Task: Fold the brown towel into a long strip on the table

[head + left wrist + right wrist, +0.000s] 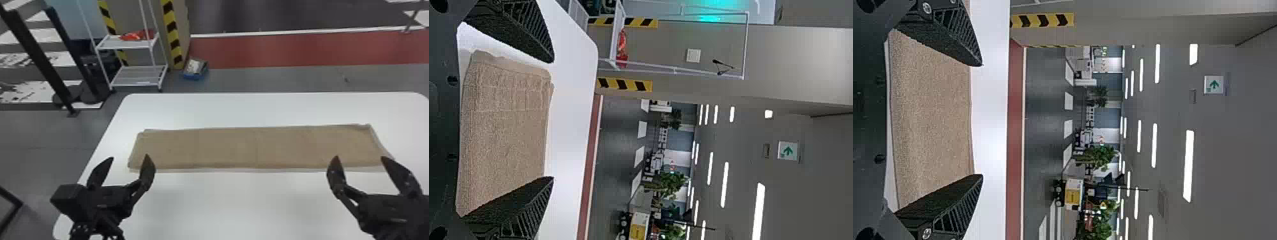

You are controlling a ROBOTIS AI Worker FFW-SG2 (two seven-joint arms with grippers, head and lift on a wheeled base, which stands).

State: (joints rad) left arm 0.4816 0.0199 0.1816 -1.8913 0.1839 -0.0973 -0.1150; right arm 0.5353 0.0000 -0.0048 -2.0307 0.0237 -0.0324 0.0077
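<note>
The brown towel lies on the table as a long, flat folded strip running left to right, its layers a little uneven along the near edge and at both short ends. Near the towel's left end, on the robot's side of it, is the left end effector, its two black fingers spread wide apart with nothing between them. The right end effector is by the towel's right end, its fingers likewise parted and empty.
</note>
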